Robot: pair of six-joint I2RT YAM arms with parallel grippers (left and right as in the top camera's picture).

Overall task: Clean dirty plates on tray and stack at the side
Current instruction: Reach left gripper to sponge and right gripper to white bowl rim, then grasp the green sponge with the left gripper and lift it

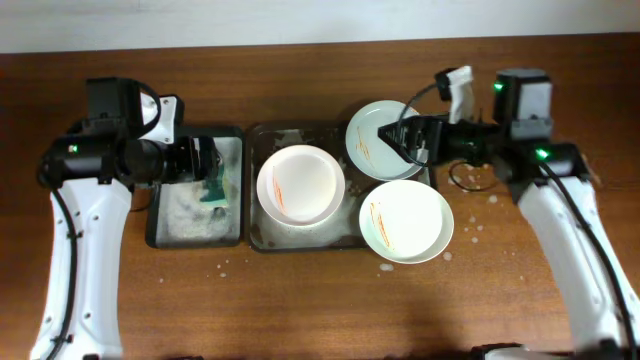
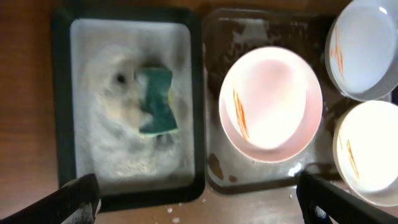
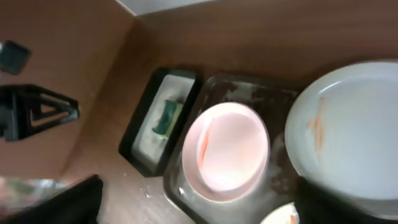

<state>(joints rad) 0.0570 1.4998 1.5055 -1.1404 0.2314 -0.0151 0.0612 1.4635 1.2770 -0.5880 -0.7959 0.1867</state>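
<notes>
Overhead: all 3 plates, on or overhanging the tray beside the spread-apart right hand, show orange streaks, none stacked; the sponge lies beneath the left hand, likewise spread.

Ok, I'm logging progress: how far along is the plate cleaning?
Nothing looks done: the left plate, far plate and near plate all show orange streaks; none is stacked aside. In hand: the open left gripper hovers over the sponge, the open right gripper over the far plate. Left: wiping and stacking all three.
</notes>
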